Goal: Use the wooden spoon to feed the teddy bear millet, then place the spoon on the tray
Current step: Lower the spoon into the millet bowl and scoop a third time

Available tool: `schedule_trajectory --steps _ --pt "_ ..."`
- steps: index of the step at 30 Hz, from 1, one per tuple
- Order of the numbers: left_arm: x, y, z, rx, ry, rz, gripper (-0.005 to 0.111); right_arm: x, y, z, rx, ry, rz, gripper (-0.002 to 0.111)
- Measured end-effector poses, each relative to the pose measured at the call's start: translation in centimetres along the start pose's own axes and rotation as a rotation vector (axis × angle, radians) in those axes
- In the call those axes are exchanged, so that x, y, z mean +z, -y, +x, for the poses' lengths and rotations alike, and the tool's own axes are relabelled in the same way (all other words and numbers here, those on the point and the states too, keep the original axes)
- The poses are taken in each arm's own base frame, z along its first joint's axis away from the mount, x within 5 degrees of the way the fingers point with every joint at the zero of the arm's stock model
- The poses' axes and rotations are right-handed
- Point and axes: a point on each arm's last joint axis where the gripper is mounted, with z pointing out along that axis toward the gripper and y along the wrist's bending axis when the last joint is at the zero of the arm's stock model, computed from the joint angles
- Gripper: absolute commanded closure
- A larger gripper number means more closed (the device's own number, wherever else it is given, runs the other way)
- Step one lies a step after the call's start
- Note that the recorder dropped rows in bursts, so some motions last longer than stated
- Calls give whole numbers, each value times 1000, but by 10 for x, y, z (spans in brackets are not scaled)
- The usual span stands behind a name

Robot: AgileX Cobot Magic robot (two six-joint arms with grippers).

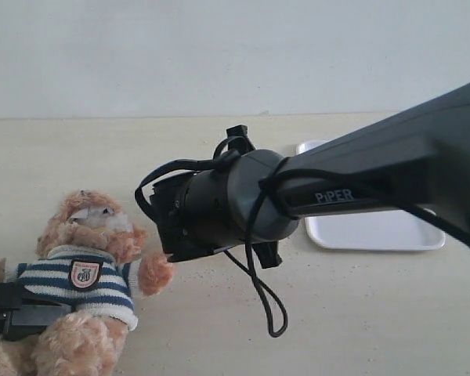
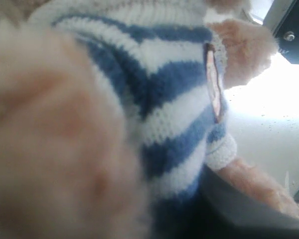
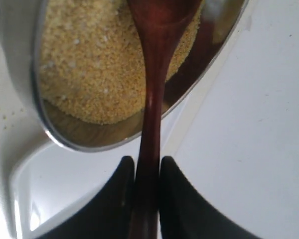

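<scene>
Exterior view: the teddy bear (image 1: 86,270) sits at 8 o'clock on the pale surface (image 1: 360,313), and nothing is at its muzzle. The white tray (image 1: 376,231) lies at 3 o'clock, well apart from the bear, partly hidden by the right arm (image 1: 360,180) and bare where it shows. That arm reaches in from 3 o'clock to the middle, its wrist turned so that it hides its own pincer and the bowl. The left pincer (image 1: 19,313) lies low at 8 o'clock against the bear's side.

Left wrist view: the bear's striped shirt (image 2: 164,99) fills the picture at very close range. I cannot tell whether this pincer is clamped on the bear.

Right wrist view: the right pincer (image 3: 147,164) is closed on the slim handle of the wooden spoon (image 3: 152,99). The spoon's oval end dips into the millet (image 3: 89,64) heaped in the metal bowl (image 3: 89,142).

By my reading the task is at the scooping step. Carrying grain to the bear and laying the spoon on the tray both remain.
</scene>
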Motion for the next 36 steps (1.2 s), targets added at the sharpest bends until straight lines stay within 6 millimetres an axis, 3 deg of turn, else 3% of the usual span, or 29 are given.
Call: schedule_trajectory --steps 13,20,36 --pt "0 0 0 0 0 0 100 -1 -7 0 93 7 -90 109" --pt "0 0 0 0 0 0 100 -11 2 3 186 64 -150 109" --pt "0 0 0 0 0 0 100 -4 17 18 348 93 -317 109"
